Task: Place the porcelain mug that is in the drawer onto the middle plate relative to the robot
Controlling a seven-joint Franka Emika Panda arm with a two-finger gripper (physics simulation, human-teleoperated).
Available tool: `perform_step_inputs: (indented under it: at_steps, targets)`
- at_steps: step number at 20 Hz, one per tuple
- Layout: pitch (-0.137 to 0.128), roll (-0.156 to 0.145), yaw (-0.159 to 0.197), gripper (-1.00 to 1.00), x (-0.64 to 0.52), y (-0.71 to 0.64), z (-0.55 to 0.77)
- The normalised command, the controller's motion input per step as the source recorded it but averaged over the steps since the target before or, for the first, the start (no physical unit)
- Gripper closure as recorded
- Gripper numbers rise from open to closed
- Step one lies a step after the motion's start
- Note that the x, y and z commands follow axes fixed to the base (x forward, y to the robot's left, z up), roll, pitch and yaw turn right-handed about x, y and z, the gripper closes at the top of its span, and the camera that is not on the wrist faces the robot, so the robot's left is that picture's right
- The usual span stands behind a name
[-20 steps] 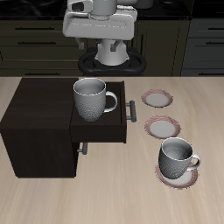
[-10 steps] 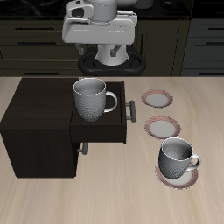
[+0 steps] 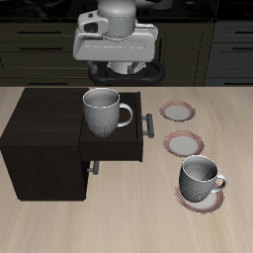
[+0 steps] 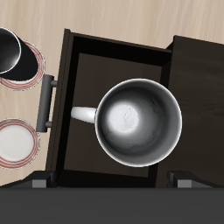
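The porcelain mug (image 3: 102, 111) stands upright in the open dark drawer (image 3: 114, 148), its loop handle toward the drawer's grey bar handle (image 3: 149, 126). In the wrist view the mug (image 4: 138, 121) shows from straight above, with a light inside. My gripper (image 3: 117, 57) hangs high above the drawer and mug, touching nothing. Its fingertips (image 4: 184, 178) stand wide apart, so it is open and empty (image 4: 112, 179). The middle plate (image 3: 183, 144) lies bare beside the drawer; it also shows in the wrist view (image 4: 17, 143).
A squatter mug with a darker inside (image 3: 201, 178) stands on the plate nearest the table's front edge (image 3: 202, 201). A third bare plate (image 3: 179, 110) lies farther back. The dark cabinet (image 3: 40, 138) holds the drawer, with a lower drawer handle (image 3: 95, 167) below.
My gripper has moved forward and down from the back of the table toward the space above the open drawer. The mugs and plates have not moved.
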Motion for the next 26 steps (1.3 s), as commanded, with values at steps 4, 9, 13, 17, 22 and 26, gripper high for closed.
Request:
perform_step_inputs:
  at_steps: [4, 9, 13, 17, 22, 26]
  targets:
    - [0.034, 0.004, 0.018, -1.0, 0.07, 0.12, -0.37]
    - [0.018, 0.003, 0.0, -1.0, 0.03, 0.02, -0.25]
    - [0.04, -0.013, 0.012, -1.0, 0.04, -0.02, -0.32]
    - [0.043, 0.003, 0.004, -1.0, 0.02, -0.02, -0.39]
    - [0.039, 0.012, -0.021, -1.0, -0.01, 0.06, -0.3]
    - [0.032, 0.041, -0.051, 1.0, -0.04, 0.03, -0.3]
